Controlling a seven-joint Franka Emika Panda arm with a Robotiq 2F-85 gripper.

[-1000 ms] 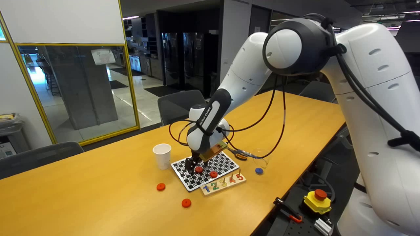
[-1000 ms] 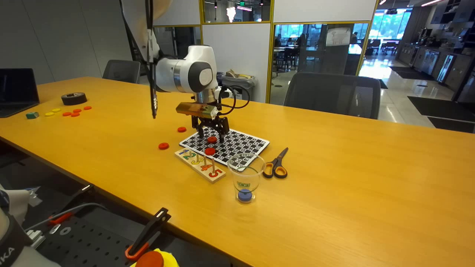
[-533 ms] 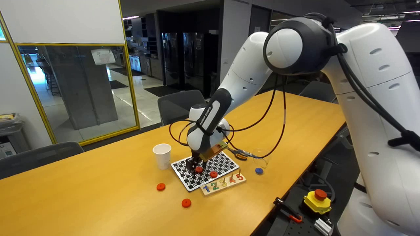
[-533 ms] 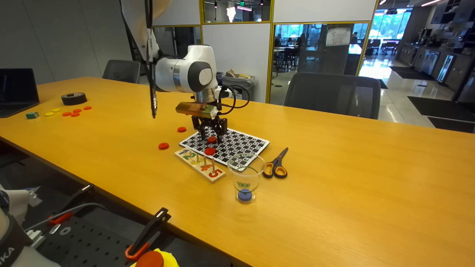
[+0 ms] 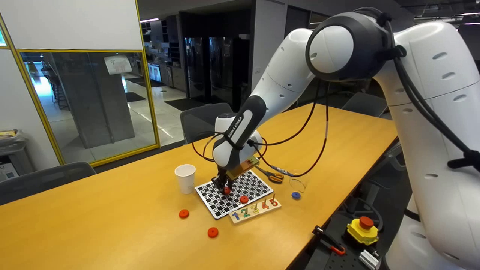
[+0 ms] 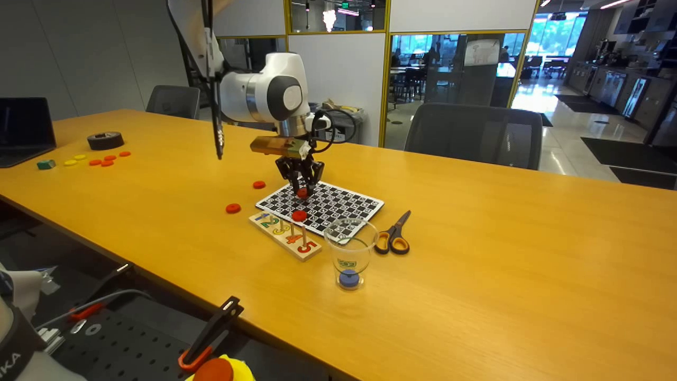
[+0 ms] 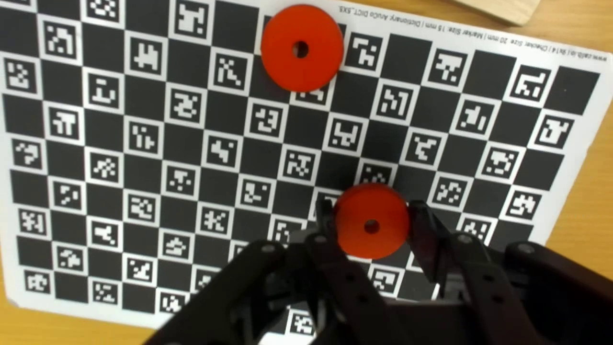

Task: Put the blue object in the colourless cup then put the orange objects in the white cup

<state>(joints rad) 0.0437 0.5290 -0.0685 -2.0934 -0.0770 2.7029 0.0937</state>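
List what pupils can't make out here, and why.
Bottom inside the white cup: hidden by its wall in an exterior view.
Laptop: cut off by the left edge in an exterior view.
Part of the checkerboard: hidden by the gripper in the wrist view.
Its marker patterns: too small in both exterior views.

The table (image 6: 502,296) bears a checkerboard (image 6: 338,205), number board (image 6: 285,236), scissors (image 6: 393,232), white cup (image 5: 185,180) and colourless cup (image 6: 350,255). Two orange objects (image 5: 213,232) lie nearby

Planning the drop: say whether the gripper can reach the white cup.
Likely yes: the white cup stands upright, open-topped, and nothing visible blocks the gripper, though the held red disc should rise higher first.
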